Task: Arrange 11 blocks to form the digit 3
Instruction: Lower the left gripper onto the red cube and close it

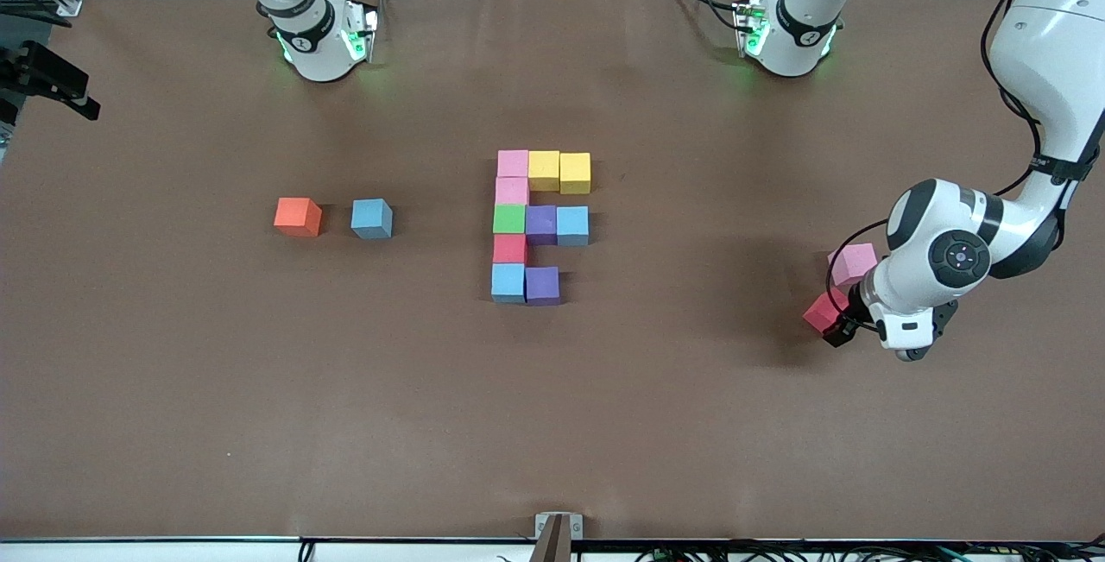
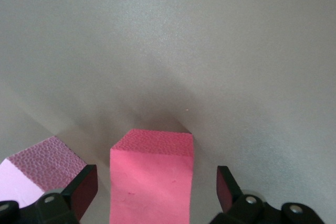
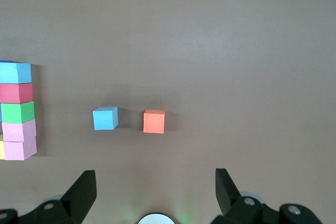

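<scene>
The left gripper is low at the left arm's end of the table, over a loose red block; in the left wrist view its fingers stand apart on both sides of this block and do not touch it. A loose pink block lies just beside the red one, a little farther from the front camera.

In the middle of the table the digit 3 is partly made from ten touching blocks; a column of pink, pink, green, red and light blue; two yellow blocks in the top bar; a purple and a light blue one in the middle bar; one purple block in the bottom bar.

Toward the right arm's end lie a light blue block and an orange cube, near each other but apart.

The right arm waits; the right gripper is high over the table near its base, fingers wide apart, holding nothing.
</scene>
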`<act>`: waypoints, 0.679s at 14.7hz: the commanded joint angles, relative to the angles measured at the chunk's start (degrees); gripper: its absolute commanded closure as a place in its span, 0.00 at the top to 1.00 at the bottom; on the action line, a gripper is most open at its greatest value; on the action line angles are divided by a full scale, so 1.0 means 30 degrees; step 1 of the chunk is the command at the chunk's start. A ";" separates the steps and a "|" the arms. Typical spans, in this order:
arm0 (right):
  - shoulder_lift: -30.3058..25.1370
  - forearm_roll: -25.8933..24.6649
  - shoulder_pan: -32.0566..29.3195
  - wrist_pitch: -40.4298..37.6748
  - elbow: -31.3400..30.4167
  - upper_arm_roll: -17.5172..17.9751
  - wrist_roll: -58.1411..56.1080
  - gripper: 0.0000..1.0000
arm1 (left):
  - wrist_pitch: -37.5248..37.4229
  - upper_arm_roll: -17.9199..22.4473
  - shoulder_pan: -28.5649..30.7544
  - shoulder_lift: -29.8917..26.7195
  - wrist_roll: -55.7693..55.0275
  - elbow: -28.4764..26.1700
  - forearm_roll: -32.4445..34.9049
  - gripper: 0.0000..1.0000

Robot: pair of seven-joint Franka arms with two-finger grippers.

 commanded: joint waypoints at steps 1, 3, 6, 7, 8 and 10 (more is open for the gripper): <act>-0.0526 -0.0065 0.0007 0.0212 -0.0556 -0.0051 0.0041 1.00 | 0.0450 -0.0124 0.0340 0.0027 0.0211 -0.0451 0.0567 1.00; -0.0497 -0.0065 0.0035 0.0212 -0.0527 -0.0080 0.0041 1.00 | 0.0858 -0.0124 0.0370 0.0057 0.0211 -0.0655 0.0567 1.00; -0.0497 -0.0065 0.0036 0.0183 -0.0556 -0.0080 0.0071 1.00 | 0.1153 -0.0095 0.0370 0.0145 0.0182 -0.0803 0.0567 0.94; -0.0497 -0.0065 0.0036 0.0183 -0.0585 -0.0080 0.0071 1.00 | 0.1182 -0.0095 0.0399 0.0261 0.0153 -0.0774 0.0567 0.75; -0.0468 -0.0065 0.0036 0.0212 -0.0614 -0.0080 0.0071 1.00 | 0.1241 -0.0095 0.0370 0.0320 0.0124 -0.0773 0.0625 0.57; -0.0468 -0.0065 0.0007 0.0329 -0.0644 -0.0051 0.0100 1.00 | 0.1241 -0.0095 0.0341 0.0496 -0.0138 -0.0773 0.1034 0.36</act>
